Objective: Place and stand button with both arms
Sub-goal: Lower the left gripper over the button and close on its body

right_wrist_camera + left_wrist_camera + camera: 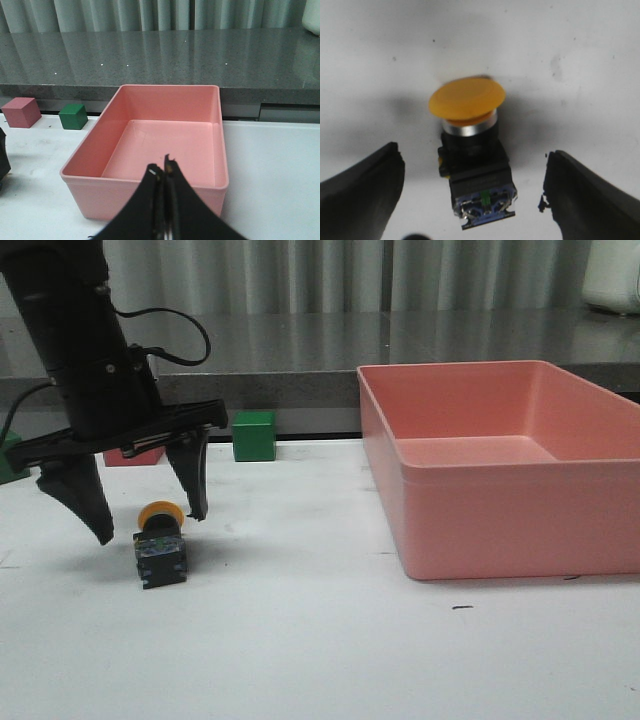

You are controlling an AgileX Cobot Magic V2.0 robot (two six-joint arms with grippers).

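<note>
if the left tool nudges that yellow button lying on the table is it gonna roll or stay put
Probably it mostly stays put: the button lies on its side, and its blocky squared base should resist rolling. The round yellow cap overhangs the base, so a push there may pivot it instead. It looks rigid and compact, likely sliding on the smooth white table between the open left tool fingers.

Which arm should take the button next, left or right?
Left. Its open tool straddles the button, which lies on its side on the table. The right tool is shut, in front of the pink bin.
</note>
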